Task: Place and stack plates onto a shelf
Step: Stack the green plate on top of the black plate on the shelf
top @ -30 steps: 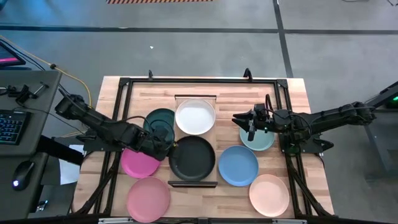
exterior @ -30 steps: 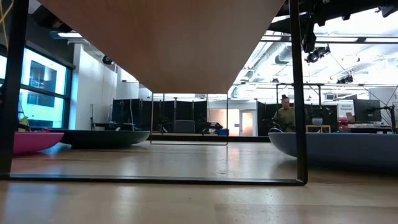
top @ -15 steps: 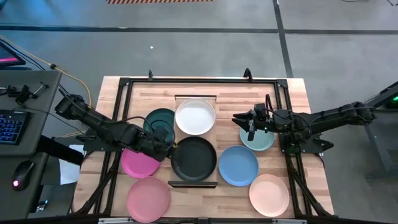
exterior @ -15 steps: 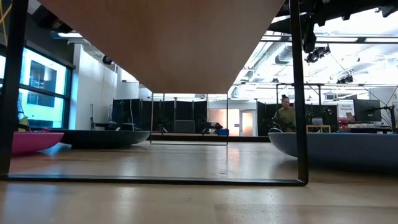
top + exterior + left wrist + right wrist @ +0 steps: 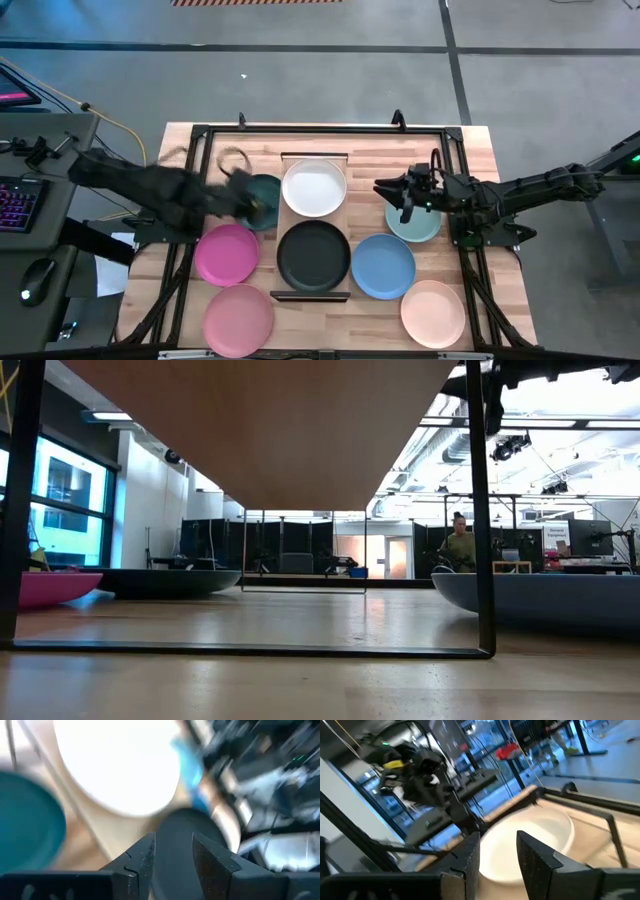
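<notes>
The shelf (image 5: 314,156) is a light-wood board with dark end rails. A white plate (image 5: 314,187) lies on its far half and a black plate (image 5: 313,255) on its near half. On the table around it lie dark teal (image 5: 268,190), magenta (image 5: 227,254), pink (image 5: 238,318), blue (image 5: 383,266), peach (image 5: 433,312) and mint (image 5: 415,226) plates. My left gripper (image 5: 172,852) hangs open above the teal plate's left part, with nothing between its fingers. My right gripper (image 5: 497,855) stands open above the mint plate's far edge, pointing at the white plate (image 5: 530,840).
A black metal frame (image 5: 200,135) runs round the tabletop, and the shelf's wire legs show in the low view. A keyboard (image 5: 18,200) and mouse (image 5: 38,275) lie off the table's left side. A person (image 5: 460,545) stands far back in the room.
My left gripper has drawn away from the black plate's left rim, rising and going back toward the table's far left, and now shows blurred over the teal plate. The black plate stays flat on the shelf's near half.
</notes>
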Robot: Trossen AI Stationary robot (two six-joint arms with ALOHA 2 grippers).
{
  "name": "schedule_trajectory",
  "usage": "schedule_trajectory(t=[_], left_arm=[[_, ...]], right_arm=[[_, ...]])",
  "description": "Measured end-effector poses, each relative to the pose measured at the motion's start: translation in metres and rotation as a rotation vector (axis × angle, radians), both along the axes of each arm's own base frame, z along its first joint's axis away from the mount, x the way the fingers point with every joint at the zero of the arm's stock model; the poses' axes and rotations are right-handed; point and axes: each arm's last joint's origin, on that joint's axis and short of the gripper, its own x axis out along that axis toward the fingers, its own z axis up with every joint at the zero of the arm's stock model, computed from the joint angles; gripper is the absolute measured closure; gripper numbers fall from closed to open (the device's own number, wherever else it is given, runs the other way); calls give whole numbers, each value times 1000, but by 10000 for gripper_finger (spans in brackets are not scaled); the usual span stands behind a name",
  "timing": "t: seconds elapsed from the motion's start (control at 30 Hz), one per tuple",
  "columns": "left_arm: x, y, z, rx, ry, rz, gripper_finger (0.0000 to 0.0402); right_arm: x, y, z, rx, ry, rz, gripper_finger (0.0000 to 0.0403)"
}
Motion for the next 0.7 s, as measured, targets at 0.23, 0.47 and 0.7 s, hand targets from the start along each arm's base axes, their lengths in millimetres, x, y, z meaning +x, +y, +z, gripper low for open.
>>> schedule_trajectory(t=[0.23, 0.47, 0.7], left_arm=[[-51, 34, 32, 287, -132, 161, 262], [-58, 42, 12, 349, -157, 196, 232], [-39, 44, -26, 387, -335, 71, 206]], right_arm=[[0, 0, 16, 10, -81, 7, 292], [0, 0, 24, -10, -93, -14, 292], [1, -1, 22, -13, -79, -20, 292]])
